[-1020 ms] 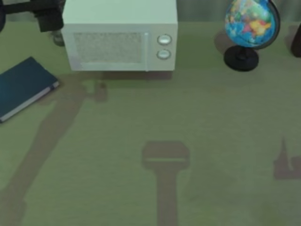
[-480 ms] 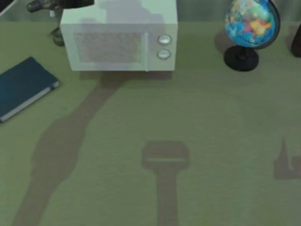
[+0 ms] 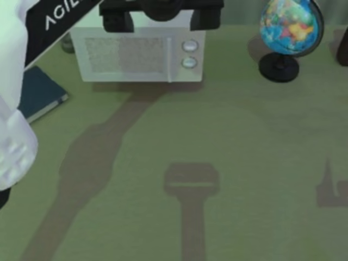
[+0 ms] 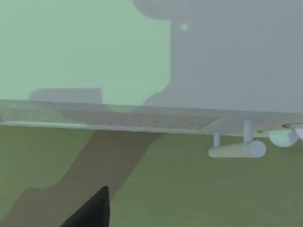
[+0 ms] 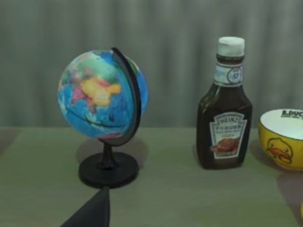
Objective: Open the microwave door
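- One microwave (image 3: pixel 138 51) is sitting at the far edge of the counter (image 3: pixel 228 136), left of centre in the top view, with the microwave door (image 3: pixel 125 55) lying flush against its front, shut.
- Two round silver knobs (image 3: pixel 190 45) are stacked on the panel to the right of the door.
- The left arm is reaching in from the top view's left, and the left end effector (image 3: pixel 162 12) is hovering over the microwave's top; whether its fingers are spread or pressed together cannot be told from these views.
- The left wrist view is showing the door handle (image 4: pixel 236 149), a pale bar standing off the front on two short posts, with one dark fingertip (image 4: pixel 92 213) poking into the frame's edge.
- The right wrist view is showing one brown sauce bottle (image 5: pixel 224 111) and one yellow bowl (image 5: pixel 282 139), both standing beside the globe (image 5: pixel 102 97); one dark fingertip is showing there too.
- The top view is showing the one globe (image 3: pixel 288 24) at far right, well apart from the microwave, and one dark blue book (image 3: pixel 41 92) near the left edge, partly under the arm.
- The right end effector is not appearing in the top view, so its state cannot be told.
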Controlling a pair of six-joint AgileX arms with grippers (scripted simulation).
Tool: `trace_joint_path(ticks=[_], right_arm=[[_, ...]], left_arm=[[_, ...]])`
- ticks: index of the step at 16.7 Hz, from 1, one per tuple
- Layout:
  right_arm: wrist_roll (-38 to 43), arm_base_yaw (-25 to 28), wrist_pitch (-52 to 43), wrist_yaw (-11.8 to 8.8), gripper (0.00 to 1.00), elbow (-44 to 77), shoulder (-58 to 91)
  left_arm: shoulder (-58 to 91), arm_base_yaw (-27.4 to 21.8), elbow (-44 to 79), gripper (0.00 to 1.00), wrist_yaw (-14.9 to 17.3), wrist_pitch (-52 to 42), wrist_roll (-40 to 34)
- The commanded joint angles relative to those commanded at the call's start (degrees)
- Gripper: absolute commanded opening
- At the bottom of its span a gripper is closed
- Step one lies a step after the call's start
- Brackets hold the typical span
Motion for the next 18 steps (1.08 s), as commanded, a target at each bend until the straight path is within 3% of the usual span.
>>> trace_joint_path(ticks=[5,11,16,18], right_arm=[[0.0,0.0,0.0,0.0,1.00,0.0,0.0],[0.0,0.0,0.0,0.0,1.00,0.0,0.0],[0.0,0.0,0.0,0.0,1.00,0.0,0.0],[0.0,0.0,0.0,0.0,1.00,0.0,0.0]], left_arm=[[0.5,0.4,-0.7,1.00,0.2,1.1,0.4],[5.6,2.6,-5.2,1.00,1.2,11.7,2.5],[6.2,2.9,-5.5,1.00,1.3,12.5,2.7],[6.2,2.9,-5.5,0.85,1.3,12.5,2.7]])
